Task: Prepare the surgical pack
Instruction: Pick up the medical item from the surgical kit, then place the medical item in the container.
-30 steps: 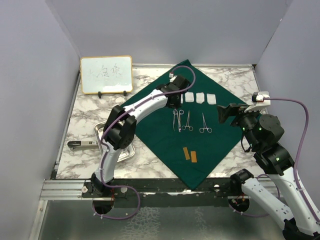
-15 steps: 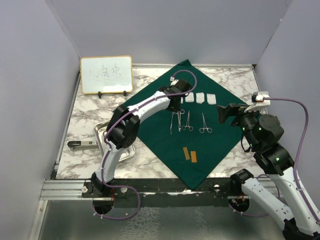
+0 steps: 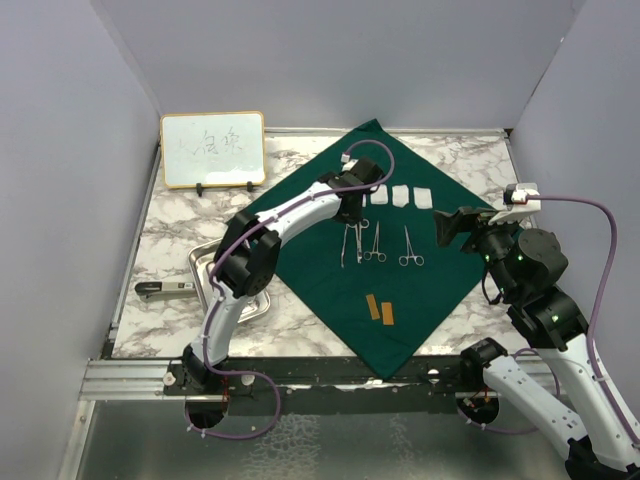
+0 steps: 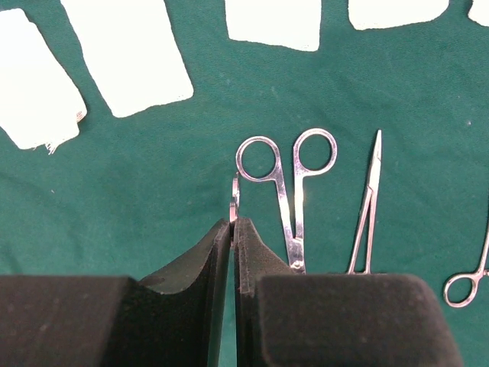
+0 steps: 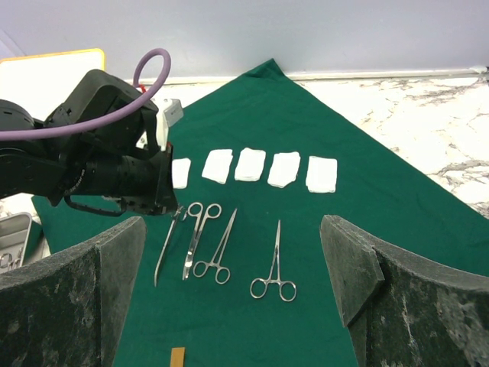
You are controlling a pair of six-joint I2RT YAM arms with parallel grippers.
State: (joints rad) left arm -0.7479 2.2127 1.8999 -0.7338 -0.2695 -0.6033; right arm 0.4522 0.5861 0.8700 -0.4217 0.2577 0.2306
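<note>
**Surgical pack (image 3: 392, 282) laid out on marble table (image 3: 170, 225)**

Dark green drape (image 3: 330, 285) is spread flat as a diamond on the table. Steel tray (image 3: 200, 262) is set just beside its lower-left edge, partly hidden by the left arm. Five gauze squares (image 5: 250, 164) are rowed above the silver instruments (image 5: 273, 267). Left gripper (image 4: 233, 225) is clamped tight on the end of one thin instrument (image 4: 234, 191). Right gripper (image 5: 231, 229) is held wide apart and empty over the drape's right side.

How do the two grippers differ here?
Left gripper is shut on a thin steel instrument; right gripper is wide open and empty. Left gripper is low, near the drape's middle; right gripper sits higher, by its right corner. Both are over the drape.
</note>
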